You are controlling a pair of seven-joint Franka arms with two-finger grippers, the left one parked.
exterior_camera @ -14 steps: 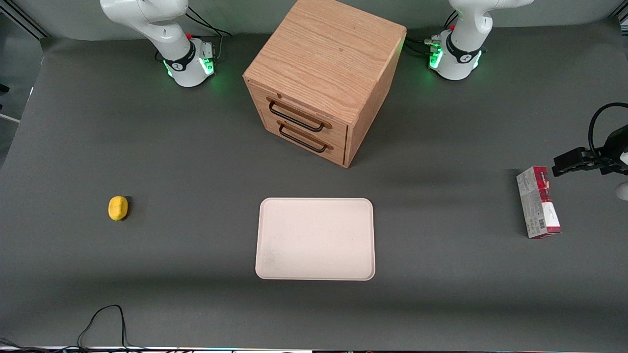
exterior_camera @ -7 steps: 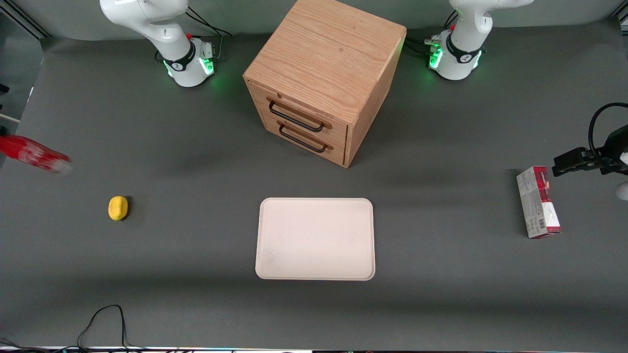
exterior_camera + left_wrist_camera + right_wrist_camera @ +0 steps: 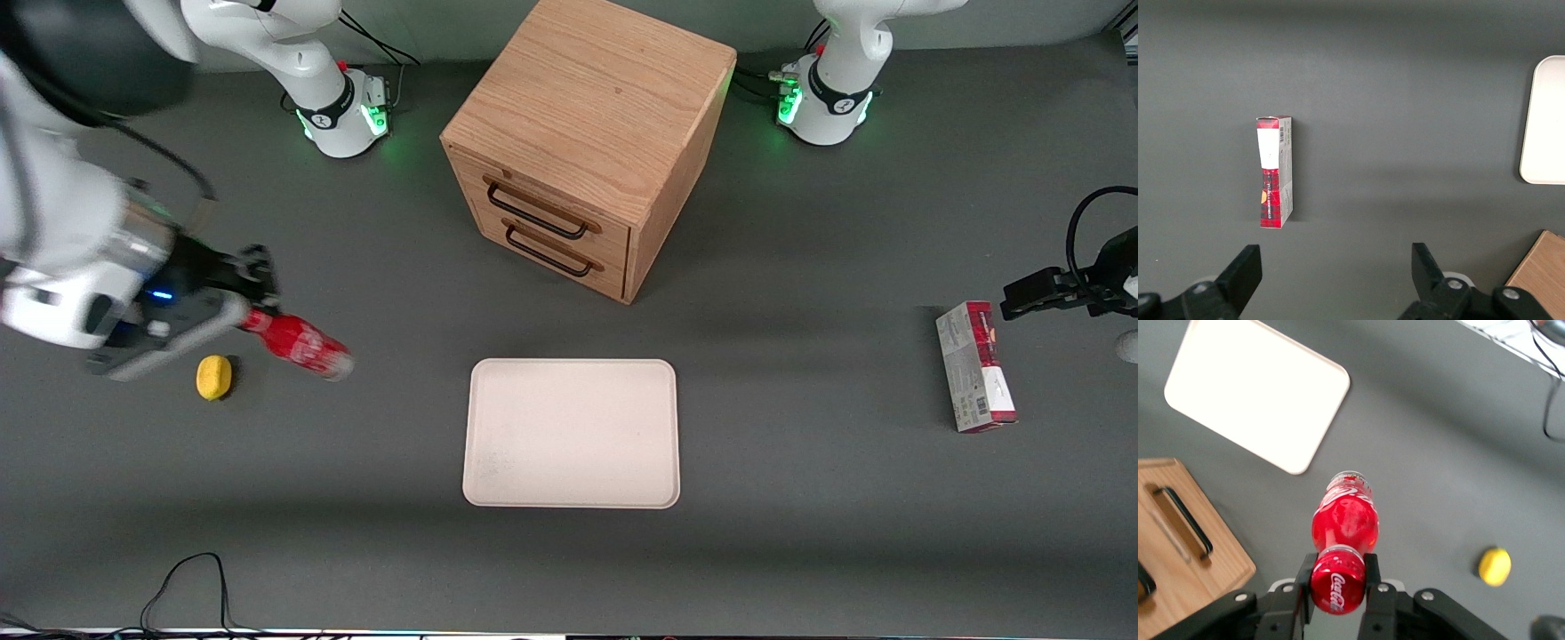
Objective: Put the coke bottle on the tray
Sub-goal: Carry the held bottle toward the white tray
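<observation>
The coke bottle (image 3: 298, 343), red with white script and a clear base, hangs tilted in the air above the table beside the yellow lemon-like thing (image 3: 213, 377). My gripper (image 3: 249, 313) is shut on its red cap end; the right wrist view shows the two black fingers (image 3: 1305, 581) clamped on the cap of the bottle (image 3: 1343, 527). The cream tray (image 3: 572, 433) lies flat in front of the wooden drawer box, toward the parked arm's end from the bottle, with nothing on it. The tray also shows in the right wrist view (image 3: 1255, 390).
A wooden drawer box (image 3: 587, 133) with two black handles stands mid-table. A red-and-grey carton (image 3: 975, 366) lies at the parked arm's end. A black cable (image 3: 187, 578) loops at the table edge nearest the camera.
My arm has swung into view from the working arm's end, carrying the bottle from the table's edge to a spot beside the yellow thing, closer to the tray.
</observation>
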